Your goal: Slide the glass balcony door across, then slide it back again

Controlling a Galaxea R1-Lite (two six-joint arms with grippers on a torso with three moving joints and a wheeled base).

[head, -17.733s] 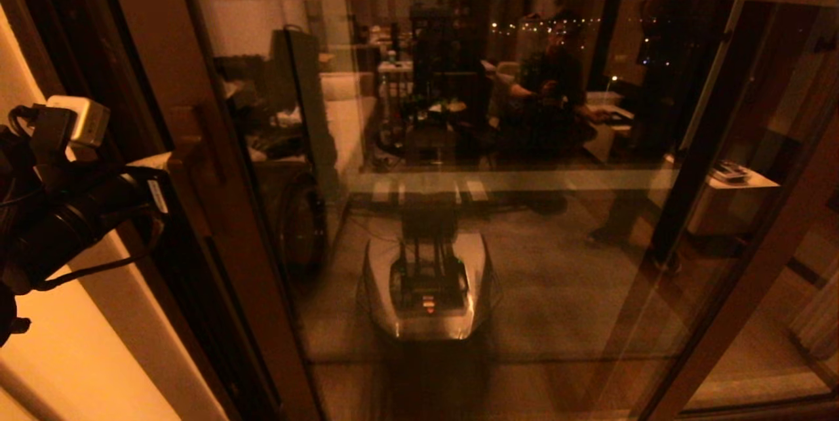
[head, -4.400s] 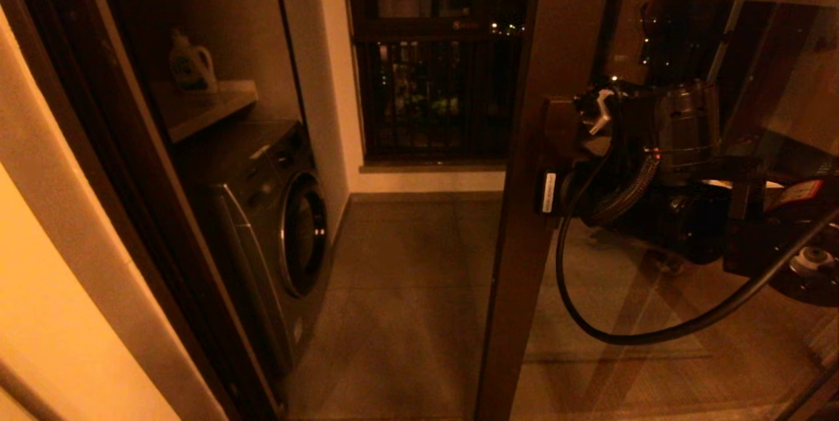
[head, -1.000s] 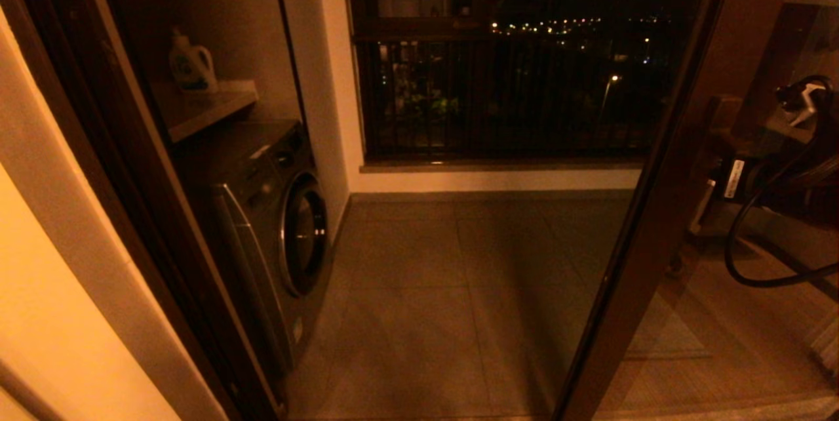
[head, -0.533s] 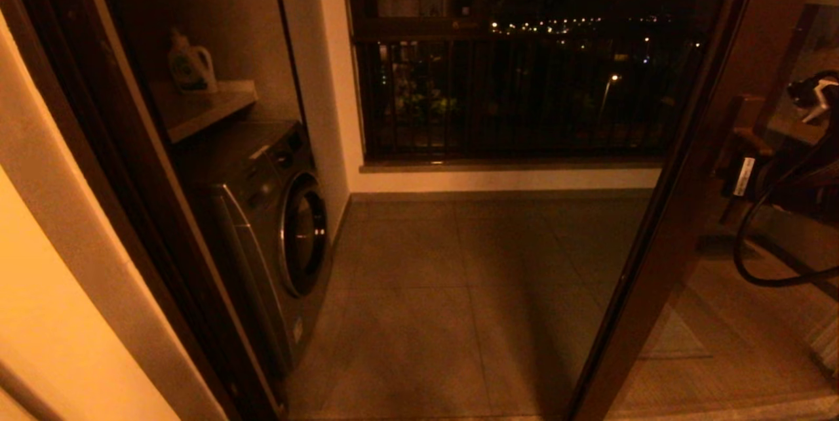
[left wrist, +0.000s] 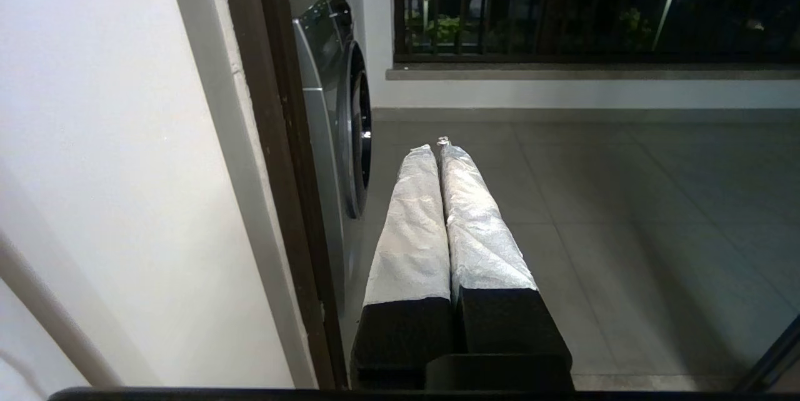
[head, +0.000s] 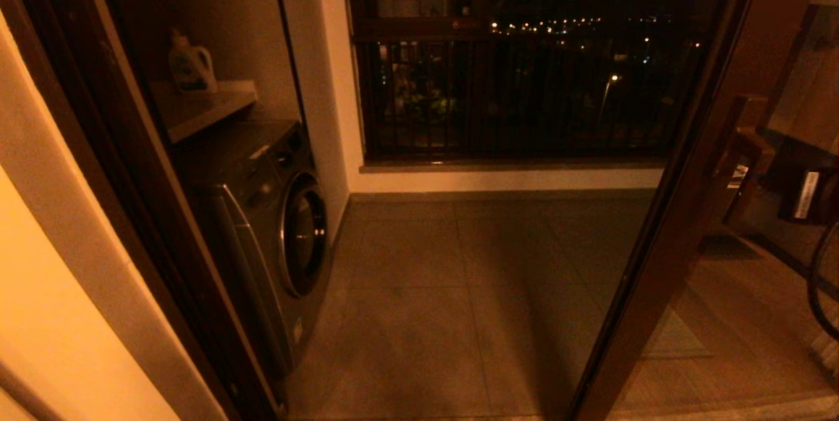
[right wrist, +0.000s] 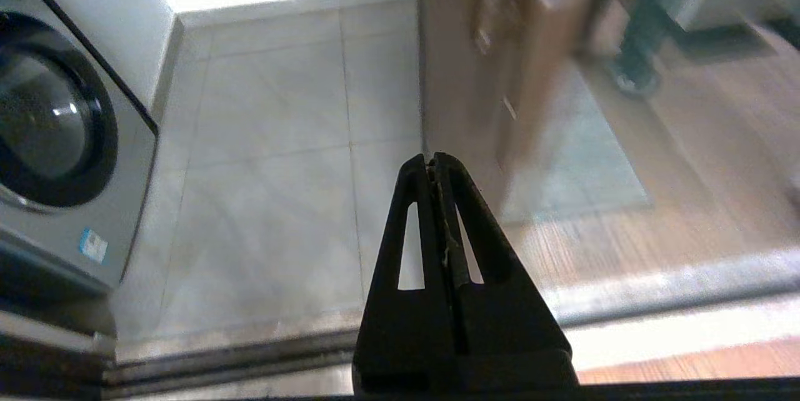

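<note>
The glass balcony door (head: 682,211) now stands at 3 o'clock, doorway fully open; a second ago the right gripper (right wrist: 434,160) was at its handle (head: 744,139) and has since drawn clear, fingers pressed together. The outward slide looks complete, the return remains. Left gripper (left wrist: 436,150), fingers together, idles near the jamb (left wrist: 275,138).

My head camera feed is dim and amber, lit from my side, with night lights dotting the dark window (head: 518,80). Beyond the closed right gripper (right wrist: 432,158), the glass balcony door (right wrist: 494,64) smears with blur. Ahead of the left gripper (left wrist: 435,150), pale floor shows soft reflections.
</note>
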